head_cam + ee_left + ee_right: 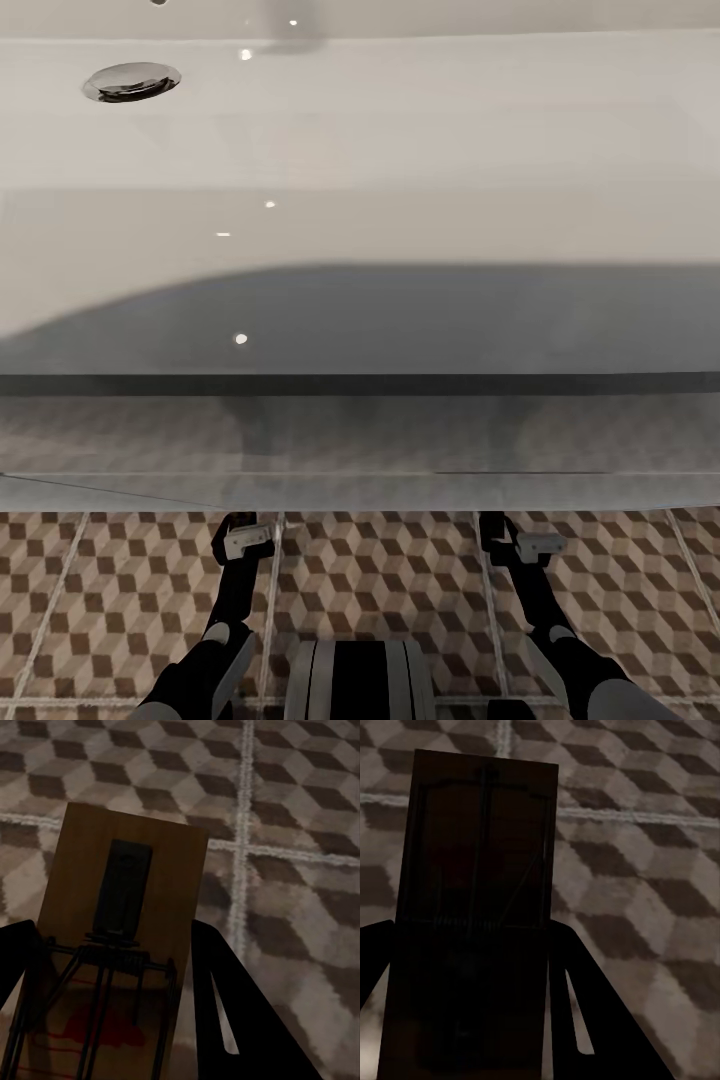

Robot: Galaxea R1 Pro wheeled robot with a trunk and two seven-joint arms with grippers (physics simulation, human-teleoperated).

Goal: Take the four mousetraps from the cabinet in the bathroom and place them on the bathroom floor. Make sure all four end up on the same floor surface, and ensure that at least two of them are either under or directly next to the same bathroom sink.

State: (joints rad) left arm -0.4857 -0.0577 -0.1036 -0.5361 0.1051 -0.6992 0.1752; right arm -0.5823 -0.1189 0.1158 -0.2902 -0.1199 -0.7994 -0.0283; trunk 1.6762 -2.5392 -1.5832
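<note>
White and glossy, the sink (400, 150) spreads across the upper part of the head view, its round chrome drain (131, 81) set near the far left corner of the basin and the front of its drawer unit (360, 440) dropping in shadow to the bathroom floor (380, 580) with its brown, beige and cream cube tiles and pale grout lines. Both arms reach forward and down toward the foot of that unit, the left gripper (243, 538) and the right gripper (520, 540) low over the tiles just in front of it. In the left wrist view a tan mousetrap (124, 937) sits clamped between the two dark fingers (240, 1020), its dark wire spring and red mark facing the camera, with the floor close behind it. In the right wrist view a second mousetrap (480, 907), deep in shadow, is likewise pinched between that gripper's fingers (592, 1012) above the tiles; whether either board touches the floor cannot be told.
</note>
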